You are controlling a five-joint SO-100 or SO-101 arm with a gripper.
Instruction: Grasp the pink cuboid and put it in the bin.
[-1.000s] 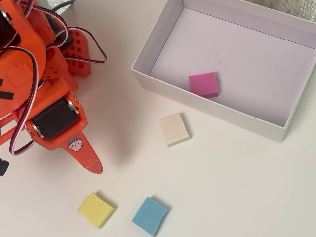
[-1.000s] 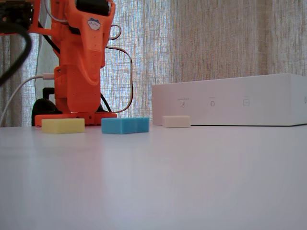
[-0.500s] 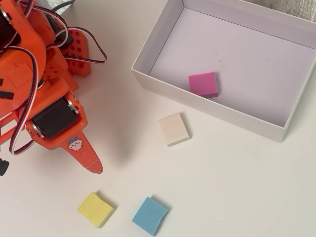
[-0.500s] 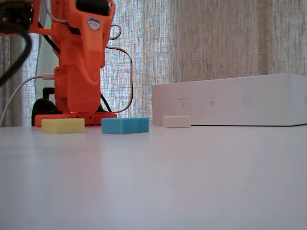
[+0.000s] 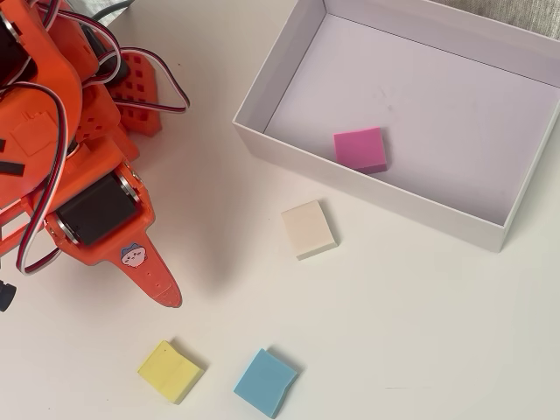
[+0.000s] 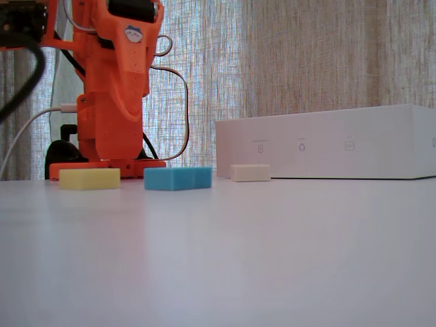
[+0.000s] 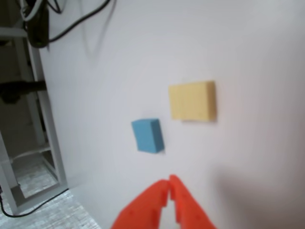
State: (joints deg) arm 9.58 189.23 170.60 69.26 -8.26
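Observation:
The pink cuboid point(image 5: 360, 149) lies flat inside the bin point(image 5: 455, 114), near its front wall in the overhead view. The bin is a large white shallow box; in the fixed view only its outer wall point(image 6: 327, 146) shows and the cuboid is hidden behind it. My orange gripper point(image 5: 168, 296) hovers over bare table at the left, well away from the bin. In the wrist view its fingers point(image 7: 169, 183) meet at the tips with nothing between them. It is shut and empty.
A cream block point(image 5: 308, 229) sits just in front of the bin. A yellow block point(image 5: 171, 371) and a blue block point(image 5: 265, 382) lie near the table's front edge, below my gripper; both show in the wrist view, yellow point(image 7: 192, 100) and blue point(image 7: 147, 135). The arm base point(image 6: 109, 122) stands at left.

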